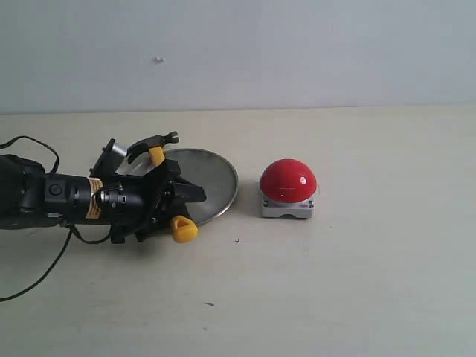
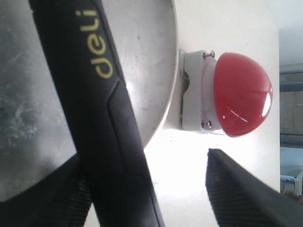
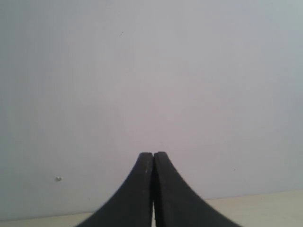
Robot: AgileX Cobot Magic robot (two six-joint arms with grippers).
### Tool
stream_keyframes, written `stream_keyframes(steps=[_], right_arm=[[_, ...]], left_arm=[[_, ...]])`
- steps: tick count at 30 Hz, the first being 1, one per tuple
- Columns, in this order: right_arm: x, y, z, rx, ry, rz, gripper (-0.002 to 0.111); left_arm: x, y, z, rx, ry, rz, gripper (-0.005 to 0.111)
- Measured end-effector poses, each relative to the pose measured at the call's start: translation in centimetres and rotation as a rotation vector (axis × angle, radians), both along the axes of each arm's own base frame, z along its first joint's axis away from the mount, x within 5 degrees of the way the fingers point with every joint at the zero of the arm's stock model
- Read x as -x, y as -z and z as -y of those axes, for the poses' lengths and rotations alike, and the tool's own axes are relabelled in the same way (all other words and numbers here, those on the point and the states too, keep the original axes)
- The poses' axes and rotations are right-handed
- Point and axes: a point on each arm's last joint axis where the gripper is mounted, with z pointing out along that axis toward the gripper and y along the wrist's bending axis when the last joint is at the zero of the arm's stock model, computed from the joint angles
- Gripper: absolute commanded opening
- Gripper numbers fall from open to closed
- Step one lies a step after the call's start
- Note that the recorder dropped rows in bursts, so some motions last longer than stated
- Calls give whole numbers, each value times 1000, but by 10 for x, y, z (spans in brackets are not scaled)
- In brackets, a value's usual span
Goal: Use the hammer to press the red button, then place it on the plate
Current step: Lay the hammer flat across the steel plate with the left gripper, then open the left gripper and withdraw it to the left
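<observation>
- The hammer (image 1: 156,153) is seen lying across the left part of the plate (image 1: 217,182), with its dark head by the far rim and its yellow end at the near rim.
- The left gripper (image 1: 182,195) is spread open around the black handle. One finger (image 2: 47,194) is touched by the handle, and the other is held well apart from it.
- The red button (image 1: 288,181) is set on the table (image 1: 342,290) just right of the plate.
- The right gripper (image 3: 153,154) is pressed closed on nothing and is pointed at a pale wall.
</observation>
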Motion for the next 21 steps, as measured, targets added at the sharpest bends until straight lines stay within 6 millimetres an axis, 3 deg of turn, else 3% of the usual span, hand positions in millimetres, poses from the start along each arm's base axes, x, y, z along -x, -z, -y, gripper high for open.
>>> stream_keyframes(steps=[6,13,21], right_arm=[[0,0,0,0,0,0,0],[0,0,0,0,0,0,0],[0,0,0,0,0,0,0]], left_arm=[[3,-9,-21,4,75,-32,64],[6,-19,-32,-22,120,-36,64],[5,-48,-50,43,127,6,64]])
